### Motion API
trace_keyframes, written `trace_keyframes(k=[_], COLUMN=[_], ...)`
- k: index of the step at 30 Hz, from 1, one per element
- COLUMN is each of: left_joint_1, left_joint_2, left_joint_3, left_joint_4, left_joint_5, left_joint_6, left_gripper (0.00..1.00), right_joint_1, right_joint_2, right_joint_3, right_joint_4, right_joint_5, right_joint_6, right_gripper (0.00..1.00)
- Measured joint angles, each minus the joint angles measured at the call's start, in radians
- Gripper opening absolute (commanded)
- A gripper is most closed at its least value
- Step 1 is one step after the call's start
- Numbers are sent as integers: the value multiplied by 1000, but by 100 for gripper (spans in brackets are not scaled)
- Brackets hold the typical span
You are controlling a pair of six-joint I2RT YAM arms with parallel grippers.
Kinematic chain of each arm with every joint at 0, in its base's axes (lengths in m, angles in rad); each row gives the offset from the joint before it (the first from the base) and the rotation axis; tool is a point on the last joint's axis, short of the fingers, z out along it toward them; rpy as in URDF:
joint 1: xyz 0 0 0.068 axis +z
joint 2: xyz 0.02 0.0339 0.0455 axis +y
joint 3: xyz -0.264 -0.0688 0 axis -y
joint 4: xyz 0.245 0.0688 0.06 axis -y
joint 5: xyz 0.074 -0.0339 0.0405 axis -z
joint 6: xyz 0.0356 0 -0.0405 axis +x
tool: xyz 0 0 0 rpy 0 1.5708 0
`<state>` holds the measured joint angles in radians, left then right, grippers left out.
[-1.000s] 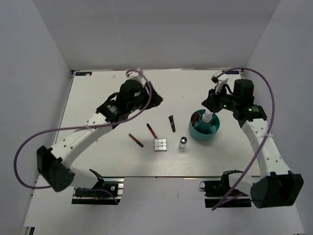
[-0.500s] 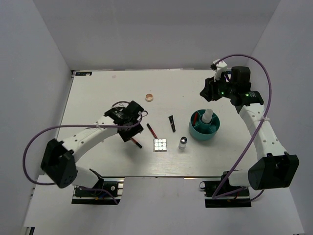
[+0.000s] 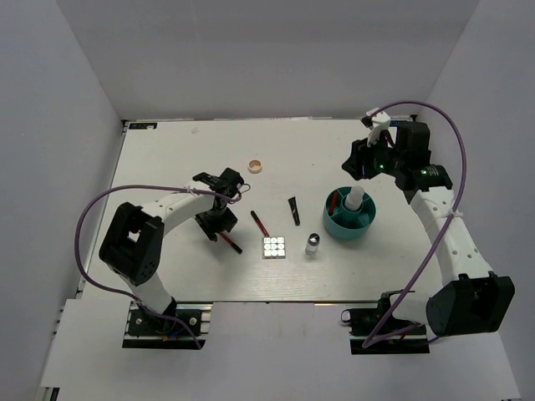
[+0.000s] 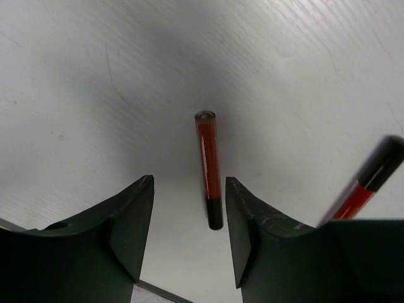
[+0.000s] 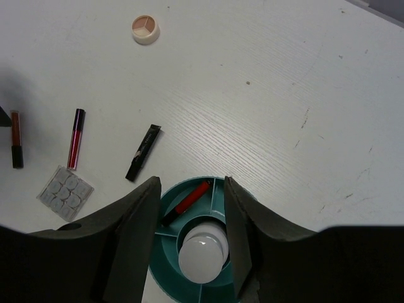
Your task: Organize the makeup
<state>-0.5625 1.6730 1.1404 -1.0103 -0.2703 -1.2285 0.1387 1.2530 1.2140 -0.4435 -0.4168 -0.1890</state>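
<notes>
Left of centre on the white table [image 3: 167, 159], straddling a thin red-and-black pencil [image 4: 208, 170] with the left gripper [image 4: 189, 189], jaws moderately apart, nothing pinched yet; possibly not fully down. Next: lower, close, carry to the teal round divided tub [image 3: 345, 236]. Hovering there with the right gripper [image 5: 190, 184], jaws apart, empty.

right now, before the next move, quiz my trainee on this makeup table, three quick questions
1. Pick one: what stands upright in the teal tub? A white bottle, B sponge, C mirror.
2. True or false: the left pincer is shut on the red pencil.
3. How many makeup items sit on the table, outside the tub?
Key:
1. A.
2. False: it is open, straddling the pencil, which lies on the table.
3. Six: that pencil, another pencil, black tube, palette, vial, compact.
</notes>
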Motion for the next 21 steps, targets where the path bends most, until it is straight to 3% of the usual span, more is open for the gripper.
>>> trace_keyframes(k=[21], left_joint_1=[77], left_joint_2=[87], left_joint_3=[-32], left_joint_4=[123], left_joint_5=[76], left_joint_6=[116], left_gripper=[47], right_joint_1=[0], right_joint_2=[-5], right_joint_3=[-2], right_joint_4=[5], right_joint_5=[4], right_joint_6=[3], right_gripper=[51])
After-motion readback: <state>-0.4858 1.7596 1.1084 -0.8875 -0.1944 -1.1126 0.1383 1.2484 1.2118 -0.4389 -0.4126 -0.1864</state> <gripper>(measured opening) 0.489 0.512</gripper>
